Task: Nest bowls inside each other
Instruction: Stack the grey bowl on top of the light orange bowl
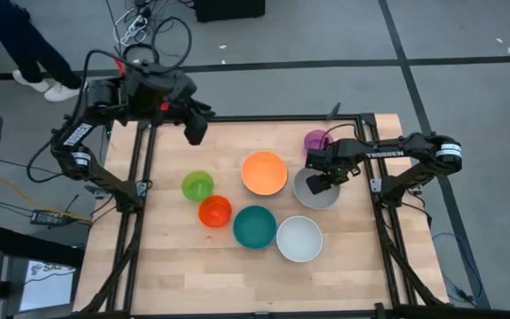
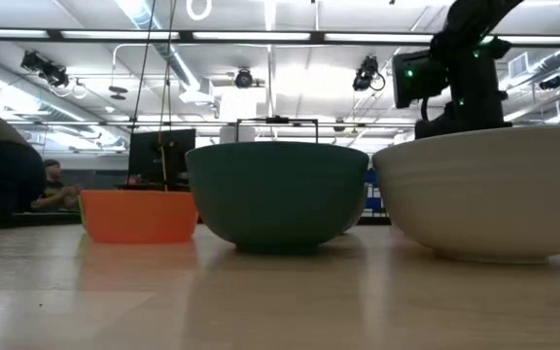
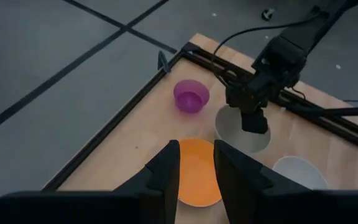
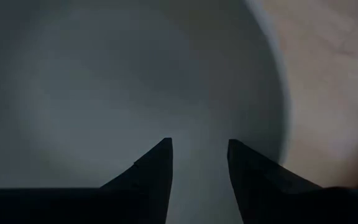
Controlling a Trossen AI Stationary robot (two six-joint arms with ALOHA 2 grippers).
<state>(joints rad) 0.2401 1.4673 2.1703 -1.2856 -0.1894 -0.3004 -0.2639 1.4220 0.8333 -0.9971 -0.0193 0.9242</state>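
Observation:
Seven bowls stand upright on the wooden table. The grey bowl (image 1: 306, 197) is at the right, with my right gripper (image 1: 324, 183) open and pointing down into its hollow (image 4: 135, 81); both fingers stand over the inside near the rim (image 4: 279, 93), and no touch shows. A small purple bowl (image 1: 315, 140) sits beyond it. The orange bowl (image 1: 264, 173) is in the middle, the lime green (image 1: 197, 185) and red-orange (image 1: 214, 212) bowls are to its left, and the teal (image 1: 254, 227) and white (image 1: 299, 238) bowls are nearer. My left gripper (image 1: 196, 128) hangs open, high over the far left.
A black metal frame (image 1: 140, 168) runs along the table's left, right and far edges. Bare wood (image 1: 237, 275) lies along the near side. In the low view the teal bowl (image 2: 278, 194) and white bowl (image 2: 494, 190) stand close to the camera.

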